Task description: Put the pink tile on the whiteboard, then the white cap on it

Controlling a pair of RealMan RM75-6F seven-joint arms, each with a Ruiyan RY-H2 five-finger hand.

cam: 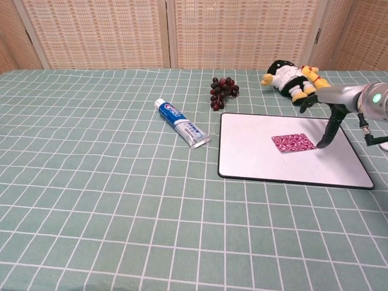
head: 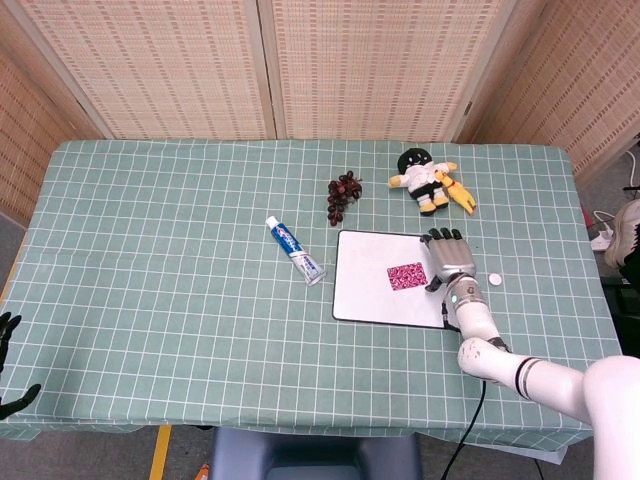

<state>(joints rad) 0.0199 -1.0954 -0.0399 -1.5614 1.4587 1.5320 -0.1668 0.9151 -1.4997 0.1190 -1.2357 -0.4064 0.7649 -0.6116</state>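
Observation:
The pink tile [head: 407, 275] [cam: 293, 143] lies flat on the whiteboard [head: 372, 297] [cam: 254, 159], right of its middle. My right hand [head: 450, 258] [cam: 327, 115] hangs just right of the tile, fingers spread, holding nothing. The white cap [head: 494, 280] is a small disc on the cloth right of the board, beyond that hand. At the head view's bottom-left edge my left hand [head: 10, 365] shows only dark fingers, spread apart, away from everything.
A toothpaste tube [head: 296, 250] [cam: 182, 123] lies left of the whiteboard. Dark grapes [head: 343, 194] [cam: 223, 91] and a small doll [head: 428, 179] [cam: 294, 77] sit behind it. The green checked cloth [head: 170, 280] covers the table.

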